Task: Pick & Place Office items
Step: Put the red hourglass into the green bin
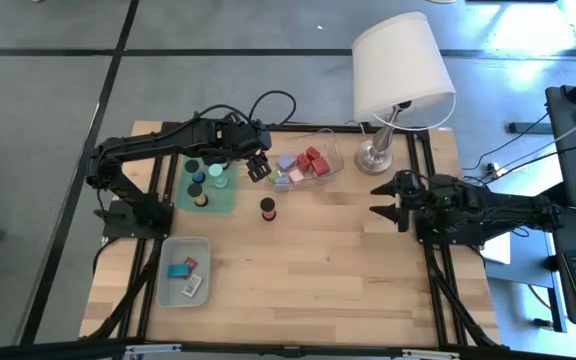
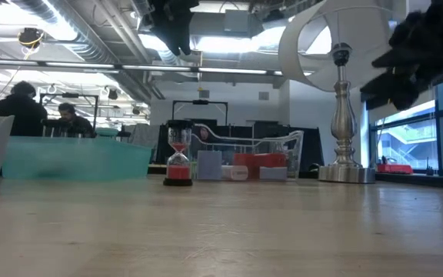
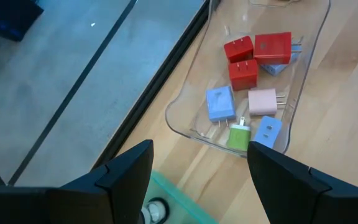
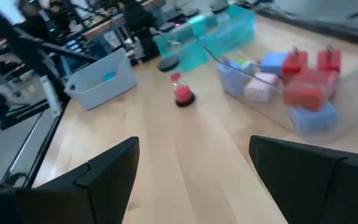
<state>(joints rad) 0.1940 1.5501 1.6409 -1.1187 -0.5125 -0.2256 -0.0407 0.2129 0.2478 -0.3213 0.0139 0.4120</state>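
Observation:
A clear tray (image 1: 330, 165) holds red (image 3: 257, 53), lilac (image 3: 219, 102), pink (image 3: 263, 99) and green (image 3: 238, 135) little blocks. Black-capped sand timers (image 1: 197, 178) sit on the green mat (image 1: 226, 198). A small red-and-black hourglass-shaped piece (image 1: 267, 208) stands upright on the bare wood. The grey tray (image 1: 168, 285) holds a teal block (image 1: 177, 270) and flat labelled rectangles. My left gripper (image 1: 259, 167) hovers open, raised between mat and clear tray. My right gripper (image 1: 386, 199) is open above the table's right side, near the lamp base.
A white-shaded lamp (image 1: 400, 70) stands on a metal base (image 1: 377, 157) at the far right, close to the clear tray. Bare wood (image 1: 318, 270) spreads over the table's middle and near half. People sit in the room beyond the table (image 2: 23, 108).

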